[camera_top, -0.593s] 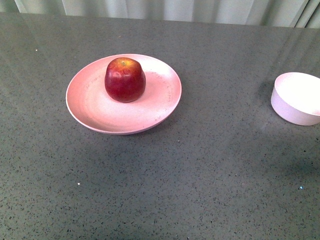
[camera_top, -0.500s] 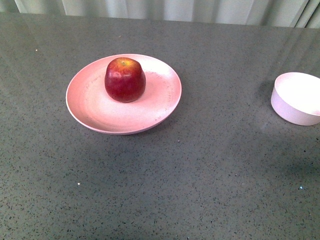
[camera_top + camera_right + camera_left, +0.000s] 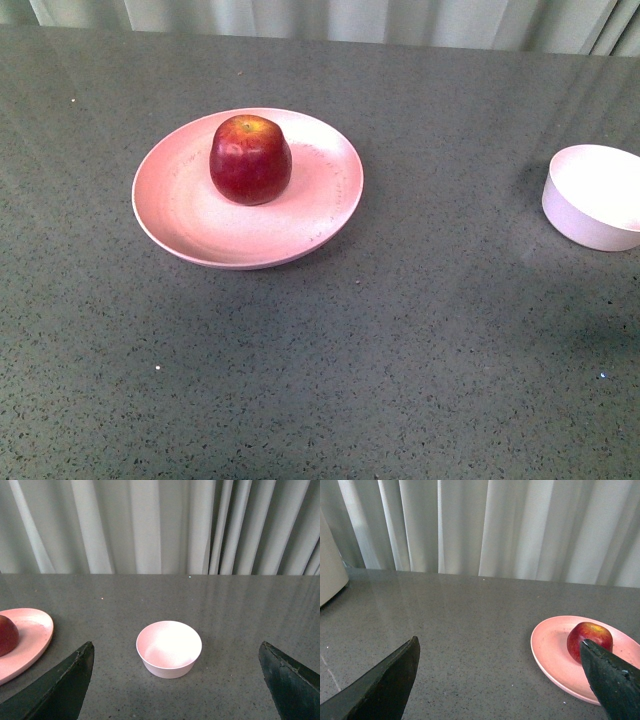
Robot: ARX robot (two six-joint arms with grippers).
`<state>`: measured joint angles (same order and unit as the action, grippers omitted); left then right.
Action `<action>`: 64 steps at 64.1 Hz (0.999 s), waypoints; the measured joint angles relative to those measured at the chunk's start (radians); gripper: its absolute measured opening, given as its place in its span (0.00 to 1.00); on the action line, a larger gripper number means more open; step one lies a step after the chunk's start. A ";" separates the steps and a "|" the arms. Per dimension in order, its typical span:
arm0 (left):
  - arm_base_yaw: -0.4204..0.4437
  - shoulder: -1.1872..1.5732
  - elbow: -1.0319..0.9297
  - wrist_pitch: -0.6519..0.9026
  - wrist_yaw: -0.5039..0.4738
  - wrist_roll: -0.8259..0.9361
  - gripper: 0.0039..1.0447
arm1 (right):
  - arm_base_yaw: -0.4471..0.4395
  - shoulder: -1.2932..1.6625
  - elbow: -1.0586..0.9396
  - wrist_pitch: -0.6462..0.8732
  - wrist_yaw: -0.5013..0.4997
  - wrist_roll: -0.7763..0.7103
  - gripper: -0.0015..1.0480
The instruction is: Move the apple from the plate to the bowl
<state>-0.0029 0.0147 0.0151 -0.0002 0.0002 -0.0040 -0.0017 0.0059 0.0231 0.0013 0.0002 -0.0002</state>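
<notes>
Grey speckled table (image 3: 400, 350), pale curtain (image 3: 470, 525) behind. I see apple (image 3: 250, 160) on plate (image 3: 180, 210), bowl (image 3: 580, 225) well apart. Left gripper (image 3: 498, 642), right gripper (image 3: 176, 645) both spread wide, empty.

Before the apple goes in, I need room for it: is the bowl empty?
Empty. The right wrist view looks into the bowl and only its bare pale inside shows; the apple sits on the plate.

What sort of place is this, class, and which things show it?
Probably a staged test setup, not a home kitchen: a bare speckled grey countertop bearing a plate, apple and bowl, plain curtains behind.
</notes>
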 joint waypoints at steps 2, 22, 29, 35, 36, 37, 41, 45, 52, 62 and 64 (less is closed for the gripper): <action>0.000 0.000 0.000 0.000 0.000 0.000 0.92 | 0.000 0.000 0.000 0.000 0.000 0.000 0.91; 0.000 0.000 0.000 0.000 0.000 0.000 0.92 | 0.000 0.000 0.000 0.000 0.000 0.000 0.91; 0.000 0.000 0.000 0.000 0.000 0.000 0.92 | -0.059 0.168 0.080 -0.153 0.004 0.090 0.91; 0.000 0.000 0.000 0.000 0.000 0.000 0.92 | -0.196 0.435 0.138 -0.014 -0.070 0.101 0.91; 0.000 0.000 0.000 0.000 0.000 0.000 0.92 | -0.210 0.463 0.143 0.009 -0.076 0.100 0.91; 0.000 0.000 0.000 0.000 0.000 0.000 0.92 | -0.233 0.518 0.155 0.055 -0.088 0.097 0.91; 0.000 0.000 0.000 0.000 0.000 0.000 0.92 | -0.280 0.687 0.192 0.189 -0.125 0.085 0.91; 0.000 0.000 0.000 0.000 0.000 0.000 0.92 | -0.304 0.853 0.230 0.308 -0.156 0.078 0.91; 0.000 0.000 0.000 0.000 0.000 0.000 0.92 | -0.316 1.121 0.307 0.451 -0.194 0.061 0.91; 0.000 0.000 0.000 0.000 0.000 0.000 0.92 | -0.294 1.473 0.460 0.532 -0.192 0.010 0.91; 0.000 0.000 0.000 0.000 0.000 0.000 0.92 | -0.288 1.519 0.489 0.537 -0.195 0.010 0.91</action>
<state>-0.0029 0.0151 0.0151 -0.0002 0.0002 -0.0040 -0.2901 1.5253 0.5117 0.5381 -0.1947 0.0101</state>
